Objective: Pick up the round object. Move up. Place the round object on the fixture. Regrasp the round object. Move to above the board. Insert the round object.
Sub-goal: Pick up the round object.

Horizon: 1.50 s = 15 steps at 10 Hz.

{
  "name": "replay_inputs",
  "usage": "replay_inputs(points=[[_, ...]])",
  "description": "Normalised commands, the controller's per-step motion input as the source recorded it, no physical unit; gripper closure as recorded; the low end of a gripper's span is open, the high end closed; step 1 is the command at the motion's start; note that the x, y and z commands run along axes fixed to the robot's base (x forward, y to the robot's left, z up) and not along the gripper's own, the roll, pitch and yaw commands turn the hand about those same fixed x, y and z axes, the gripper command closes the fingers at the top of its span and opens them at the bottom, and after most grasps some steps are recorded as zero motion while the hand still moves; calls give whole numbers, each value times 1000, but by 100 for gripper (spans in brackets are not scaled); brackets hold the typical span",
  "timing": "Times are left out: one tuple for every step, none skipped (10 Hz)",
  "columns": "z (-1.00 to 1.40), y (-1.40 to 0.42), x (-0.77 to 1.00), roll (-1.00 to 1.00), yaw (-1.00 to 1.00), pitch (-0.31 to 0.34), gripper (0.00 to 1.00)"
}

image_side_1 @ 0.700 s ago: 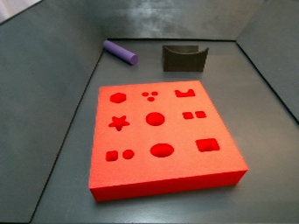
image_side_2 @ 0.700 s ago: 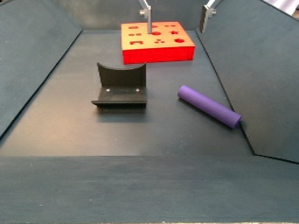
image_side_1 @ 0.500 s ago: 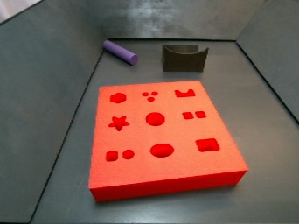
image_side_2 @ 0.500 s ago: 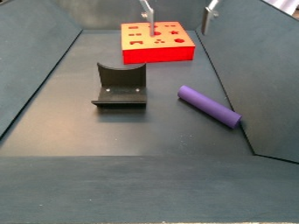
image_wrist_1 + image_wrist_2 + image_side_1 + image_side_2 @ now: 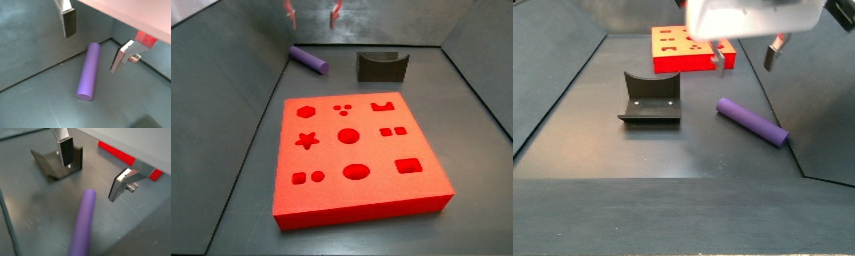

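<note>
Looking through a wrist view, you see the end effector [image 5: 93, 41] spread above the round object [image 5: 88, 70], lying free on the table [image 5: 30, 60]. In a side view, it rests near the fixture [image 5: 649, 100]. Likely light, stiff, slippery; pinch mid-length.

No letters, numbers, labels or brand marks could be read anywhere. The board [image 5: 358, 150] carried only cut-out shapes, with no writing on it. The peg [image 5: 89, 70], the fixture [image 5: 651, 98] and the open pincer [image 5: 93, 45] hanging above the peg were all plain and unmarked.
</note>
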Motion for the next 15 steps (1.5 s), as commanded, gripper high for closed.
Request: replay_inputs(points=[[-489,-311,-357,-10,543,-30,0],[-369,-317,-289,-46,563,-66,0],[-531,-166,-334,-37,617,-147,0],[-503,306,-129,-99,606,-103,0],[-377,400,0,-120,549,-54,0],[-534,466,-51,-161,389,-133,0],[-577,417,-237,-174,360,-234,0],[-586,334,-149,-164,369,-230,0],[-646,217,46,-167,283,-130,0],[-646,149,60,-164,269,-144,0],[-589,37,0,-164,251,-219,0],[-534,0,0,-176,186,-224,0],[-443,-103,229,-216,163,-186,0],[-460,-151,254,-231,171,-210,0],[-480,-180,277,-227,137,-206,0]])
